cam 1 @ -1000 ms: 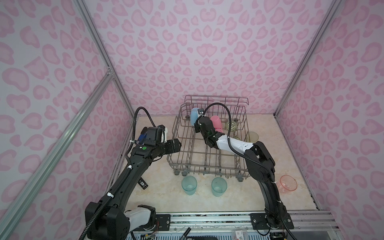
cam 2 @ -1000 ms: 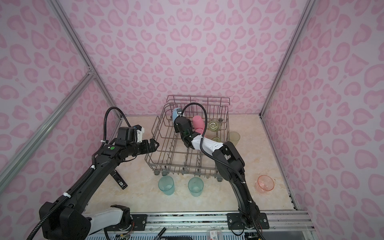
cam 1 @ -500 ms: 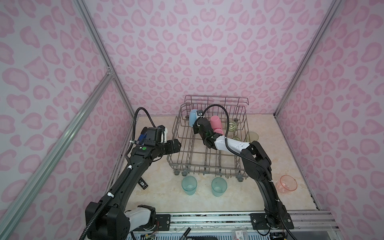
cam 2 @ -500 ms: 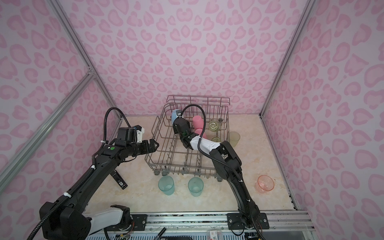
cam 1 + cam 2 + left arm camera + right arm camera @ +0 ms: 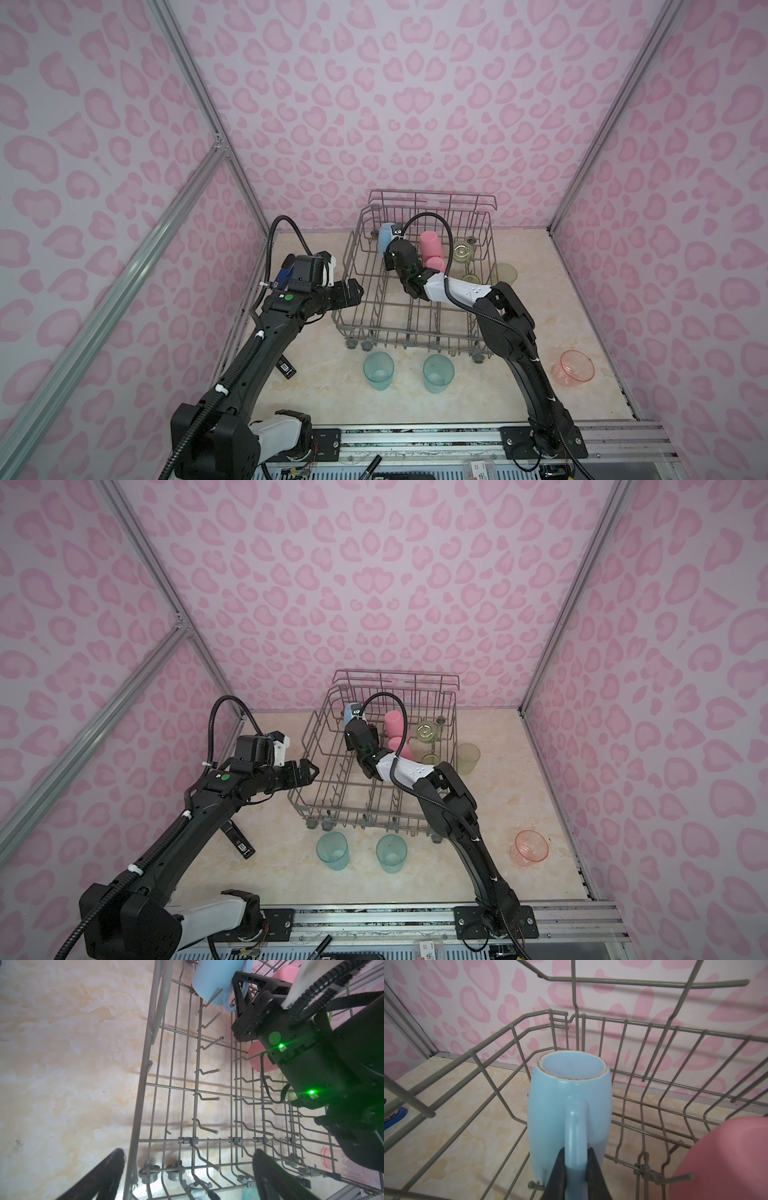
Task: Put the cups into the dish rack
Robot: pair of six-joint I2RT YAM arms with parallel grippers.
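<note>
mug (image 5: 566, 1105): glossy light-blue, rounded
dish rack (image 5: 415, 328): grey wire
right claw (image 5: 576, 1153): you pinch the mug's handle
left claw (image 5: 352, 293): yours gapes wide, empty

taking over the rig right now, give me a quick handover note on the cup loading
Right gripper: shut on the handle of the blue mug, which sits inside the dish rack at its far left corner, not yet released.
Left gripper: open and empty, over the rack's left rim.
Done: two pink cups and two yellow-green cups are in the rack.
Left: release the mug, then load the two teal tumblers in front of the rack, the yellow-green tumbler to its right, and the salmon tumbler at the front right.
</note>
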